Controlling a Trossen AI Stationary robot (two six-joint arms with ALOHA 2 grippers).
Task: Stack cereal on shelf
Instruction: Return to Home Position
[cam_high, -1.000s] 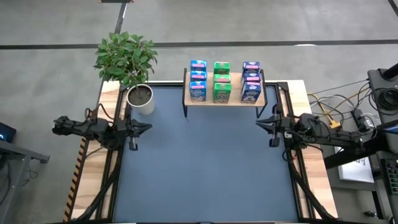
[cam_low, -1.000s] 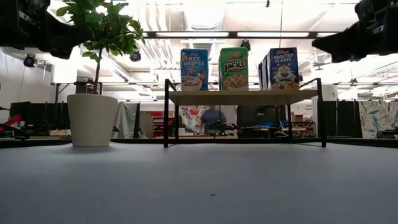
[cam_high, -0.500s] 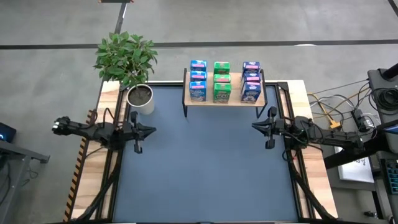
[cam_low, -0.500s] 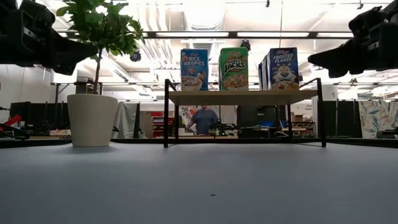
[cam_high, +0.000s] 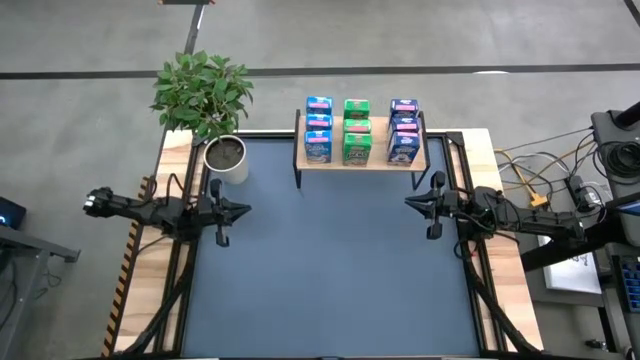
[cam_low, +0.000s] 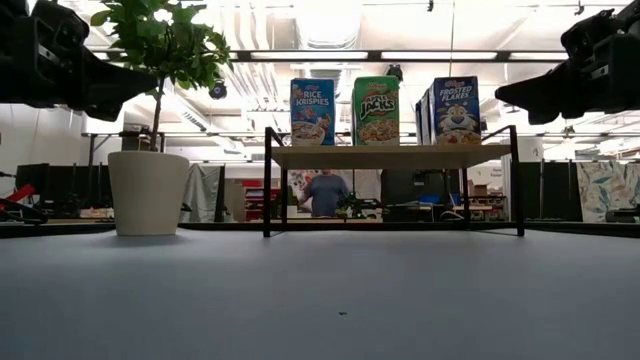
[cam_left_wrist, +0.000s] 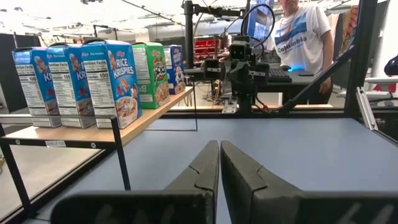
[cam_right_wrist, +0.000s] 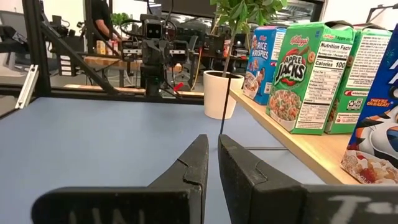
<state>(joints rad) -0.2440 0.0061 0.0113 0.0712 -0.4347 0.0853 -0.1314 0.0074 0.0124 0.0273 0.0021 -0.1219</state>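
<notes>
Several cereal boxes stand upright in three rows on the light-wood shelf (cam_high: 360, 160) at the mat's far edge: light blue boxes (cam_high: 318, 128) on the left, green ones (cam_high: 356, 128) in the middle, dark blue ones (cam_high: 404, 128) on the right. In the low view the front boxes (cam_low: 375, 110) rest on the plank (cam_low: 390, 156). My left gripper (cam_high: 240, 210) hovers shut over the mat's left side, my right gripper (cam_high: 412, 203) shut over its right side. Both point toward each other, and neither holds anything.
A potted plant (cam_high: 215, 110) in a white pot (cam_low: 148, 192) stands at the mat's far left corner, beside the shelf. The dark blue mat (cam_high: 330, 270) spreads between the arms. A person (cam_low: 322, 192) shows in the room behind the shelf. Cables (cam_high: 540, 180) lie off the table's right.
Both arms have lowered a little, then held still. The cereal boxes have stayed in place. The person behind the shelf has shifted.
</notes>
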